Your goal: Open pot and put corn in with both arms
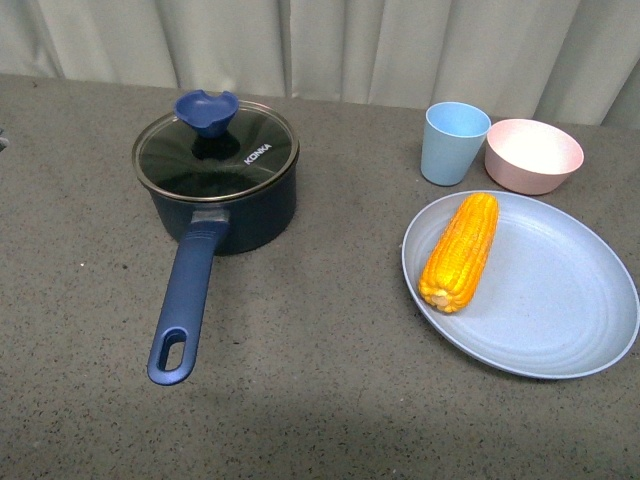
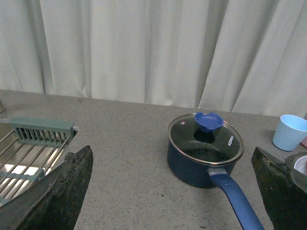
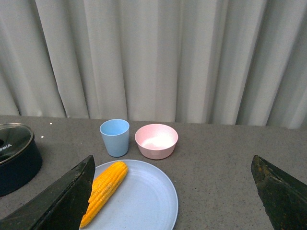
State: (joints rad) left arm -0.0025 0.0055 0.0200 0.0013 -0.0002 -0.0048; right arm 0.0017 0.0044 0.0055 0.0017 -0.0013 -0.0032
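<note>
No arm shows in the front view, but each wrist camera shows its claws spread wide and empty. The left gripper [image 2: 171, 148] faces the pot [image 2: 204, 163] and the right gripper [image 3: 172, 157] faces the corn [image 3: 103, 191]. Nearest to the robot is the long blue handle [image 1: 185, 300], which lies just over the grey table [image 1: 320, 420] and points back at the robot. An arm coming in low could bump that handle and spin the pot around. A little further out, on the right, the corn lies on the left side of the pale blue plate [image 1: 560, 330]. The corn is round, so I think a pinch near one end could make it roll away or tip. A hard push could also slide the plate. Next comes the glass lid [image 1: 215, 155], which sits shut on the pot. Its blue knob [image 1: 206, 112] is small and has a wavy top, so the claws may slip off it. The lid could also tilt and drop with a bang. Furthest back, the blue cup [image 1: 455, 142] and pink bowl [image 1: 533, 155] stand close behind the plate, where the right arm could knock them over.
</note>
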